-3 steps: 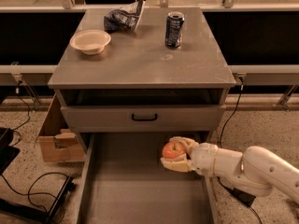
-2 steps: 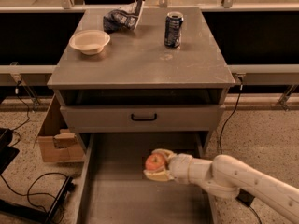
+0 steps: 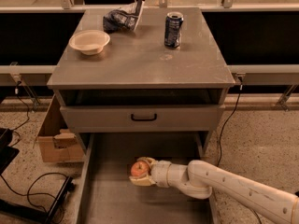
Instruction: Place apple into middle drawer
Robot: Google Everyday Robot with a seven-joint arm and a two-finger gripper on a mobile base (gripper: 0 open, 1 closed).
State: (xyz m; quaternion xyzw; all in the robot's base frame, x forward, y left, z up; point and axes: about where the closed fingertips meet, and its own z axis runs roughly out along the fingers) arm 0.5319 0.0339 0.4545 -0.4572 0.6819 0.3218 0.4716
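Observation:
The apple (image 3: pixel 139 169), small, round and red-orange, sits between the fingers of my gripper (image 3: pixel 141 171). The gripper is shut on it and holds it over the middle of the open middle drawer (image 3: pixel 107 195), a wide shallow grey metal tray with a flat floor and low side walls. My white arm (image 3: pixel 224 185) reaches in from the lower right. Whether the apple touches the drawer floor cannot be told.
Above the drawer is a closed grey drawer front with a black handle (image 3: pixel 144 118). On the cabinet top stand a soda can (image 3: pixel 173 30), a beige bowl (image 3: pixel 89 41) and a crumpled bag (image 3: pixel 122 17). A cardboard box (image 3: pixel 53 141) and cables (image 3: pixel 37 190) lie on the floor at left.
My gripper has carried the apple leftward from the drawer's right side to above its middle, and the arm has stretched further in.

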